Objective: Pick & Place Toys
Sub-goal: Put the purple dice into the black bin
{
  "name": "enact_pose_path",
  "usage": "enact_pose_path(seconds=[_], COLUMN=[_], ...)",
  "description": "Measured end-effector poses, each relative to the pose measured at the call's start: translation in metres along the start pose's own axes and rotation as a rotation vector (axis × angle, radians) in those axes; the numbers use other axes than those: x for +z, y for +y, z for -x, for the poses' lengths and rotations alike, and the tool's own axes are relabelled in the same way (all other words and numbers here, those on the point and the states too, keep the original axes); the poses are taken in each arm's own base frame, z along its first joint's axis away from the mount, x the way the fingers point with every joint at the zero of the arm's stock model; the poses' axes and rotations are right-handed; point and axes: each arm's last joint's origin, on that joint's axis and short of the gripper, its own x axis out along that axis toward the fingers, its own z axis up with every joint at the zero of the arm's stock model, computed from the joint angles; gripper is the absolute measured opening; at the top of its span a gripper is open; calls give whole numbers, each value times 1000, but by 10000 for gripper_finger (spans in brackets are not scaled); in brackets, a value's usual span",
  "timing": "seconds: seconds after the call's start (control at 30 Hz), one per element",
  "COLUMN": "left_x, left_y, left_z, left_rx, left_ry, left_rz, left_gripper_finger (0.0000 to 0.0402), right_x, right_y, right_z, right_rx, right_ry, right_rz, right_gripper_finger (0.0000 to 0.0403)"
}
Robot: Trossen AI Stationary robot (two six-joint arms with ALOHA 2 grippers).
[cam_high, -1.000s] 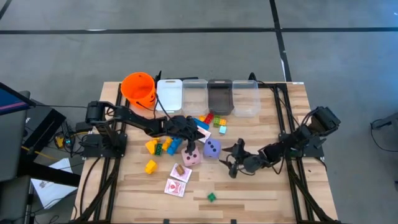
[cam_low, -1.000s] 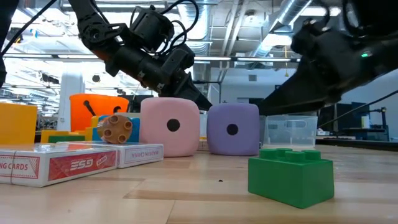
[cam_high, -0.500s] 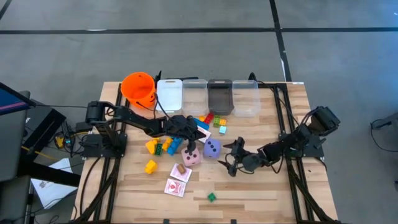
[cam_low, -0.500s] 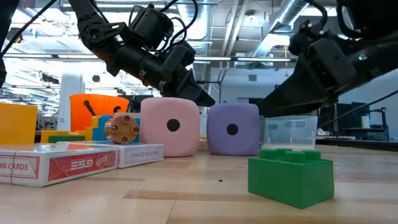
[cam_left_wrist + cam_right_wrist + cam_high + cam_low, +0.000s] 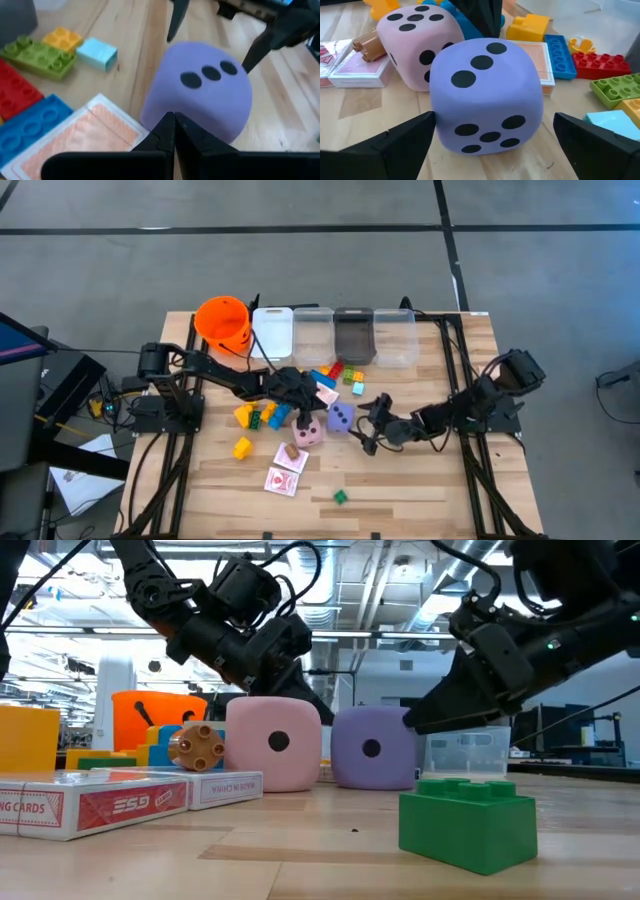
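The right pincer (image 5: 366, 426) stands with its fingers spread wide and grips nothing; the purple die (image 5: 341, 418) sits just ahead of it. In the right wrist view that die (image 5: 486, 96) fills the gap between the two dark fingers (image 5: 395, 145), which flank it low on either side; whether they touch it cannot be told. In the low view the pincer's tips reach the die's (image 5: 374, 747) side.

Past the purple die, on its far side from the right pincer, the pink die (image 5: 308, 431) rests beside it on the worktop (image 5: 420, 480). The left pincer (image 5: 306, 402) is closed, empty, and poised over the narrow space between the two dice, its shut tips (image 5: 170, 131) close above the purple die.

Farther out beyond the left pincer lie yellow, blue, red and green blocks (image 5: 262, 414) and a playing card (image 5: 538, 59). Nearer the worktop's front edge are two red-patterned card packs (image 5: 284, 470), a lone yellow block (image 5: 242, 447) and a small green block (image 5: 340, 497). Along the back edge stand the orange bucket (image 5: 222, 322) and a row of clear bins (image 5: 333, 335).
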Motion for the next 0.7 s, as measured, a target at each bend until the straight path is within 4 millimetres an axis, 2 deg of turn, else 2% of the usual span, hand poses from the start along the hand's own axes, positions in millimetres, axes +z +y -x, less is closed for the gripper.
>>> enact_pose_path(seconds=[0.43,0.7], left_x=[0,1], left_y=[-3,-9], left_z=[0,-2], left_rx=[0,-22], left_ry=[-1,-33], left_rz=[21,22], left_gripper_finger=[0,0], right_x=[8,22], right_y=[-15,-10], right_z=[-13,-18], right_rx=[73,122], right_ry=[42,15], right_rz=[-56,-17], right_gripper_finger=[399,400])
